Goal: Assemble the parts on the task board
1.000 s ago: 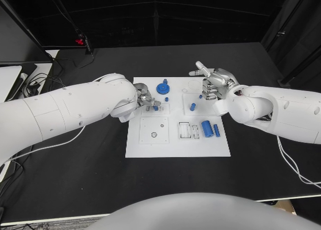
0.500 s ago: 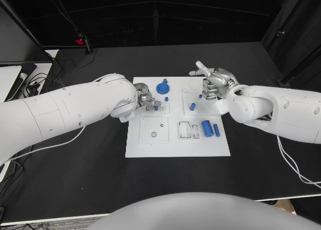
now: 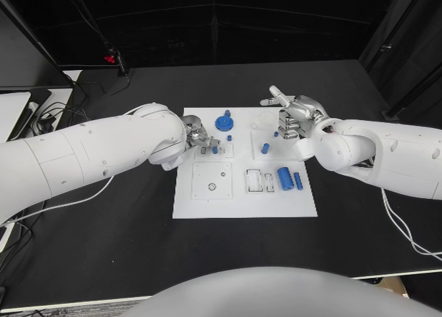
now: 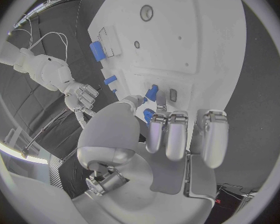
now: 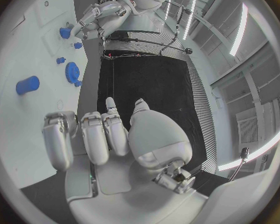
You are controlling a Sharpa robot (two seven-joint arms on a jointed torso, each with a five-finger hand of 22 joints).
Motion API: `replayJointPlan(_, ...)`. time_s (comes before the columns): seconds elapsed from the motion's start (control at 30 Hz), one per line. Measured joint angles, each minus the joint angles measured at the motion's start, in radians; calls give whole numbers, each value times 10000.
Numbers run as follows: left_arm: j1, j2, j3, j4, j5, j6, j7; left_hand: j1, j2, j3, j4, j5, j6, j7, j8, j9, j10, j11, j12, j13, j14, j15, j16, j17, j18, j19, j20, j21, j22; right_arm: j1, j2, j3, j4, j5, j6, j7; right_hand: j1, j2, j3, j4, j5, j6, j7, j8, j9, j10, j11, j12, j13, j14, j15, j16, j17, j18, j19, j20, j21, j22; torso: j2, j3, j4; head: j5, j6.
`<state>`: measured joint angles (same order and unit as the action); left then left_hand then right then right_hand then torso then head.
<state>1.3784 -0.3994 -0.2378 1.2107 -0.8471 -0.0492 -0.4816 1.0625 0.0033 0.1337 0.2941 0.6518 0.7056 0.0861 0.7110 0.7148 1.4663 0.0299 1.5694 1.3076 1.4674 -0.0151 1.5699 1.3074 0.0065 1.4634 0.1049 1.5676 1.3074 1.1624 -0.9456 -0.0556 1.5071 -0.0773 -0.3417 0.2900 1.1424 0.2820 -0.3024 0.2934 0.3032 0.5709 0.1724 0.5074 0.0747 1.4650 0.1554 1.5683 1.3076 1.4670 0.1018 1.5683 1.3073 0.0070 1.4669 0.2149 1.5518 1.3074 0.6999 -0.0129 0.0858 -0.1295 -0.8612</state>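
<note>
left hand [image 3: 198, 137]: close to a small blue part [image 3: 214, 149] on the white task board [image 3: 244, 198], holds nothing | right hand [image 3: 295, 117]: fingers curled, holds nothing

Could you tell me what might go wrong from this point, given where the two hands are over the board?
1. The left hand works close to a small blue piece on the white board; a slip could knock it over or off its spot.
2. The blue gear sits just beside that hand, so a sideways move might bump it.
3. The right hand hovers near another small blue piece, which a descent could nudge.
</note>
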Motion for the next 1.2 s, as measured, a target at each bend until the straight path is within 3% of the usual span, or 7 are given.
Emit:
replayJointPlan(0.13, 207, -169, 0, 264, -126, -103, 82, -119, 20, -163, 0, -174, -233, 20, 148, 179, 0, 0, 0, 0, 0, 0, 0, 0, 0, 32, -32, 0, 0, 0, 5, 0, -8, 0, 0, 0, 0, 0, 0, 0, 0, 0, 0, 0, 0, 0, 0, 0, 0, 0, 0, 0, 0, 0, 0, 0, 0, 0, 0, 0, 0, 17, 46)
replayJointPlan(0.3, 478, -306, 12, 454, -259, -151, 301, -318, 78, -334, -4, -837, -338, 20, 272, 340, 0, 0, 0, 0, 0, 0, 0, 0, -1, 32, -32, 0, 0, -1, 26, 0, -32, 0, 0, 0, 0, 0, 0, 0, 0, 0, 0, 0, 0, 0, 0, 0, 0, 0, 0, 0, 0, 0, 0, 0, 0, 0, 0, 1, 0, 46, 85)
replayJointPlan(0.53, 650, -235, 13, 278, -355, 428, 600, -809, 200, -1039, -18, -4070, -338, 20, 350, 454, 0, 1, 0, 0, 0, 0, 0, 0, 0, 32, -32, 0, 0, -8, 64, -1, -52, 0, 0, 0, 0, 0, 0, 0, 0, 0, 0, 0, 0, 0, 0, 0, 0, 0, 0, 0, 0, 1, 0, 0, 0, 0, 4, -1, -6, 83, 151)
replayJointPlan(0.67, 723, 25, 9, -85, -371, 1280, 612, -809, 200, -1514, -21, -5090, -300, 58, 191, 340, 0, 1, 0, 0, 0, 0, 0, 0, 0, 32, -32, 0, 0, -11, 56, -1, -48, 0, 1, -1, 0, 0, 0, -1, 0, 0, 0, 0, 0, 0, 0, 0, 0, 0, 0, 0, 0, 0, 0, 0, 0, 0, 12, -6, -17, 86, 178)
replayJointPlan(0.77, 834, 285, 8, -491, -378, 2065, 573, -530, 243, -1735, -37, -5209, -245, 112, -158, 93, 0, 1, 0, 0, 0, 0, 0, 0, 0, 32, -32, 0, 0, -12, 53, -1, -41, 0, 0, -3, 0, 0, -1, 0, 0, 0, 0, 0, 0, 0, 0, 0, 0, 0, 0, 0, 0, 0, 0, 0, 0, 0, 12, -8, -23, 95, 221)
replayJointPlan(0.93, 1030, 749, 20, -1343, -391, 3354, 450, 389, 293, -1958, -48, -4636, -41, 202, -968, -606, 1, 76, 0, 0, 0, 0, 0, 0, 0, 32, -32, 0, 0, -12, 74, -1, -44, 0, -3, -7, 0, 0, 25, -27, 0, 0, 0, 0, 0, 0, 0, 0, 0, 0, 0, 0, 0, 1, 0, 0, 0, 0, 17, -8, -39, 160, 298)
replayJointPlan(1.2, 1138, 1548, 33, -2877, -405, 5107, 292, 134, 628, -2308, -13, -4612, 168, 199, -1282, -961, 0, 76, 0, 0, 0, 0, 0, 0, 0, 32, -32, 0, 0, -12, 154, 0, -45, 0, -4, -10, 0, 0, 25, -26, 0, 0, 0, 0, 0, 0, 0, 0, 0, 0, 0, 0, 0, 0, 0, 0, 0, 0, 30, -11, -47, 295, 453)
